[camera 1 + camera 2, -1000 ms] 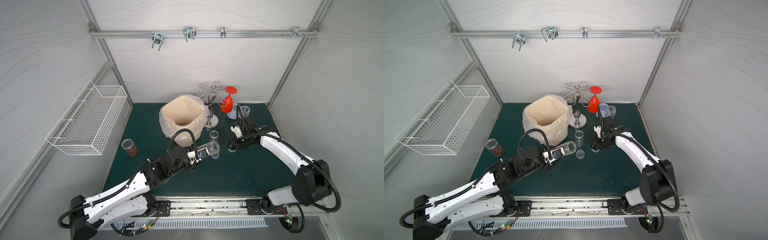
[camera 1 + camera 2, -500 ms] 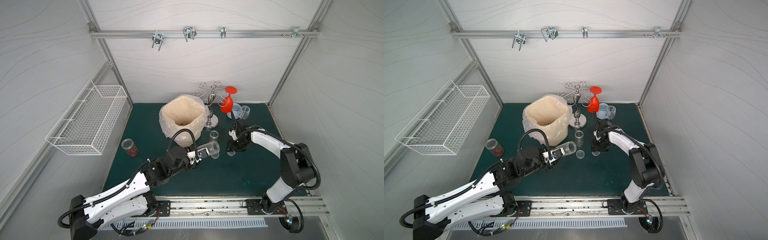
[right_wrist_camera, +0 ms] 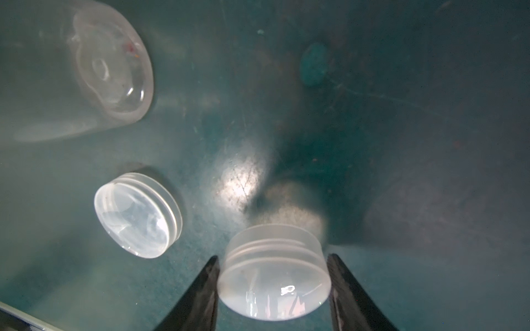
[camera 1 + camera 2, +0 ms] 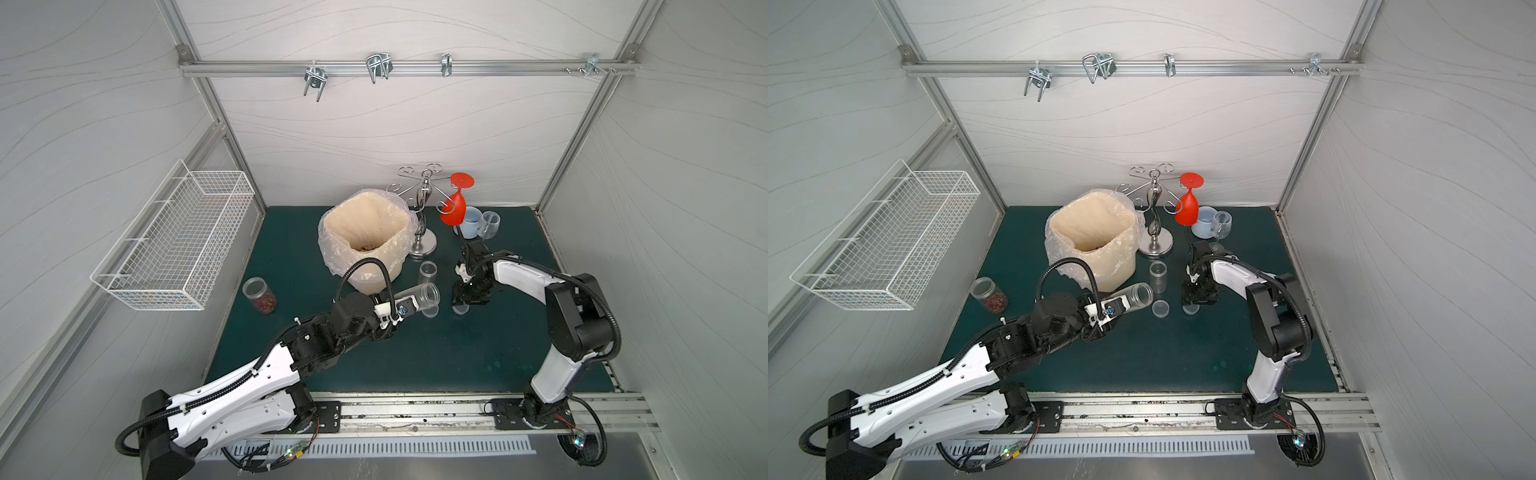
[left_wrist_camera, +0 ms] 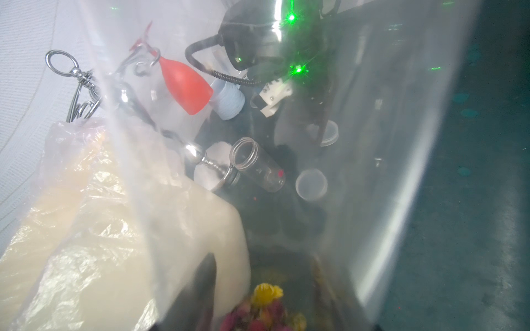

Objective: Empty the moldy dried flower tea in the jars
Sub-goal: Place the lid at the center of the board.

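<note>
My left gripper (image 4: 405, 306) is shut on the tall narrow jar (image 4: 426, 296), held lidless and almost level beside the lined bin (image 4: 365, 237). Dried flower tea (image 5: 263, 308) lies in the jar's gripped end, and more tea (image 4: 365, 248) is in the bin. My right gripper (image 3: 273, 256) is shut on a translucent lid (image 3: 274, 275), low over the mat (image 4: 460, 308). A second lid (image 4: 430, 311) lies loose next to it. The short narrow jar (image 4: 427, 272) stands open and empty. The wider jar (image 4: 259, 295), with tea inside, stands at the left.
A chrome glass rack (image 4: 423, 216) with a hanging red glass (image 4: 455, 208) stands to the right of the bin. A pale blue mug (image 4: 471, 222) and a clear wine glass (image 4: 490, 224) are at the back right. A wire basket (image 4: 174, 237) hangs on the left wall.
My right arm's elbow has swung toward the middle while its gripper carried the lid slightly forward and lower. The left arm and its jar have not moved.
</note>
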Robot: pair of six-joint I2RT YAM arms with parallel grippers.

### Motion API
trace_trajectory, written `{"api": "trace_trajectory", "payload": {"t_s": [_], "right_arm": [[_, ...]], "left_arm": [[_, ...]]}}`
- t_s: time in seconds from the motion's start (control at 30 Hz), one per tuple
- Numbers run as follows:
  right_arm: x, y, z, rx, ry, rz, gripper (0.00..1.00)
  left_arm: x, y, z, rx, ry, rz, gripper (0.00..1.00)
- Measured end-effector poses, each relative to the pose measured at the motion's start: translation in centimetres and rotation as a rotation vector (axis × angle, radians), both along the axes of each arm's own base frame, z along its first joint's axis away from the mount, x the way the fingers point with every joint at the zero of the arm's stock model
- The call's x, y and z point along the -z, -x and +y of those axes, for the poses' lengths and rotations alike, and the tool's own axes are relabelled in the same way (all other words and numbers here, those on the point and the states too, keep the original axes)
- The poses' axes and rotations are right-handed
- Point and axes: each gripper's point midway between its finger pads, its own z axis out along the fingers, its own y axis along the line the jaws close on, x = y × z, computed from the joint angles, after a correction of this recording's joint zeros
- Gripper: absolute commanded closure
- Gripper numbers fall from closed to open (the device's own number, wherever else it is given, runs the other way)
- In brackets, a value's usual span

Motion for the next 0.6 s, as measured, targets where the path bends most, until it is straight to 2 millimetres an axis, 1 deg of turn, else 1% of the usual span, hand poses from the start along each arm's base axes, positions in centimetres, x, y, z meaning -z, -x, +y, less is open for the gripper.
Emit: {"api": "trace_trajectory", "payload": {"t_s": [0.07, 0.33, 0.6], "right_arm": [[0.1, 0.0, 0.1, 0.000, -0.002, 0.004, 0.45], [0.3, -0.1, 0.7, 0.016, -0.034, 0.019, 0.32], [0.6, 0.0, 1.1, 0.016, -0.053, 0.035, 0.29]], "left_arm": [[0.0, 0.0, 0.0, 0.000, 0.000, 0.000, 1.00], [0.0, 0.0, 0.0, 0.001, 0.000, 0.000, 1.00], [0.0, 0.0, 0.0, 0.001, -0.001, 0.000, 1.00]]}}
